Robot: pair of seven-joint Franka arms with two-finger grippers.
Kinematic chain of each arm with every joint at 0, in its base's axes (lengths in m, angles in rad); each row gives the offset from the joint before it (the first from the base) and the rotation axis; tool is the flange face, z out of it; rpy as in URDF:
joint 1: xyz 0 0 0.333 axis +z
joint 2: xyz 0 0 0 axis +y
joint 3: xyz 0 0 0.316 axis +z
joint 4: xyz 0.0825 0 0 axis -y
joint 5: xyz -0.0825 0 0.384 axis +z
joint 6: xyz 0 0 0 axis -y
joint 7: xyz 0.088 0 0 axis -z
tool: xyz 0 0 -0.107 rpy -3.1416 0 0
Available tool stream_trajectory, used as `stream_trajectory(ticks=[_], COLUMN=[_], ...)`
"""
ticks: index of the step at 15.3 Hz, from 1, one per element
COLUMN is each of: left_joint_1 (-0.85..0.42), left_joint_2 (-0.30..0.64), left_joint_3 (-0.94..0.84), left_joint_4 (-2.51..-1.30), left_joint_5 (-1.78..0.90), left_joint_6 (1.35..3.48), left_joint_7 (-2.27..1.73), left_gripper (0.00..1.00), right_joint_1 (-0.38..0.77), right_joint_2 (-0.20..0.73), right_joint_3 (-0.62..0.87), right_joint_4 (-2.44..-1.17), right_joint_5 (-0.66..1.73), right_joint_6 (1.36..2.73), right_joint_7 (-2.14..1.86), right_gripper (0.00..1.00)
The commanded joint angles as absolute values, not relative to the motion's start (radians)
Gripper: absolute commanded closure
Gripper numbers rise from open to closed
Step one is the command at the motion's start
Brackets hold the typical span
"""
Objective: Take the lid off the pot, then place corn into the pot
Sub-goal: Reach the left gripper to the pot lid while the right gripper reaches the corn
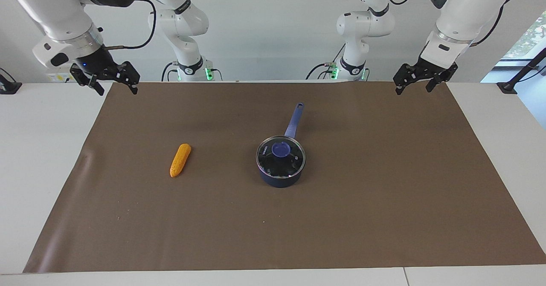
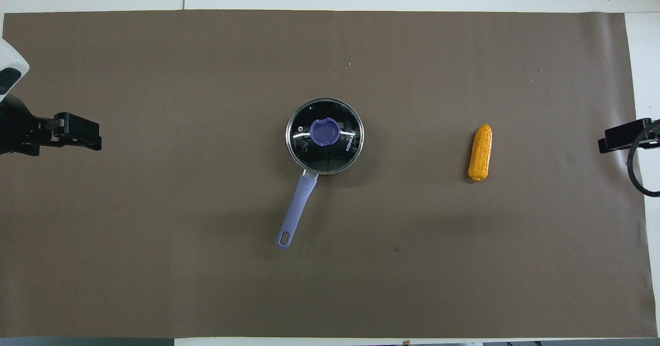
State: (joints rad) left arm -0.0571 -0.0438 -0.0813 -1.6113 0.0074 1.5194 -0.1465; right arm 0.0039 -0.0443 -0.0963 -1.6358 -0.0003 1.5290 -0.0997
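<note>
Overhead view: one lidded pot (image 2: pixel 325 168), one corn (image 2: pixel 480 152).

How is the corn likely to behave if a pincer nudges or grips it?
The corn lies on its side on the brown mat; round and tapered, it would probably roll in a curve if nudged. Its bumpy kernels should give decent grip. It looks stiff.
</note>
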Motion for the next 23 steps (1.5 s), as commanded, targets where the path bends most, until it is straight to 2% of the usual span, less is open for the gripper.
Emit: stream_trajectory(ticks=[1, 8, 10, 12, 16, 19, 23], left_joint_1=[-0.049, -0.089, -0.094, -0.097, -0.13, -0.164, -0.314], left_joint_2=[-0.052, -0.052, -0.055, -0.06, -0.072, -0.057, 0.038], left_joint_3=[-0.081, -0.092, -0.092, -0.092, -0.094, -0.094, -0.094], left_joint_4=[-1.626, -1.621, -1.62, -1.624, -1.647, -1.644, -1.623], left_joint_5=[-0.006, -0.005, -0.005, -0.005, -0.012, -0.066, -0.107], left_joint_6=[1.539, 1.549, 1.548, 1.543, 1.565, 1.583, 1.679], left_joint_7=[-0.137, -0.141, -0.146, -0.152, -0.152, -0.184, -0.38], left_gripper=[0.0, 0.0, 0.0, 0.0, 0.0, 0.0, 0.0], right_joint_1=[-0.008, 0.0, 0.011, 0.078, 0.104, 0.114, 0.115], right_joint_2=[-0.044, -0.054, -0.084, -0.121, -0.003, 0.015, 0.054], right_joint_3=[-0.091, -0.089, -0.084, -0.08, -0.08, -0.08, -0.08], right_joint_4=[-1.637, -1.666, -1.774, -1.891, -1.934, -2.055, -2.124], right_joint_5=[0.02, 0.028, 0.06, 0.06, 0.06, 0.049, 0.046], right_joint_6=[1.539, 1.554, 1.661, 1.816, 1.925, 2.054, 2.179], right_joint_7=[-0.094, -0.056, 0.075, 0.084, 0.084, 0.075, 0.041], right_gripper=[0.0, 0.0, 0.0, 0.0, 0.0, 0.0, 0.0])
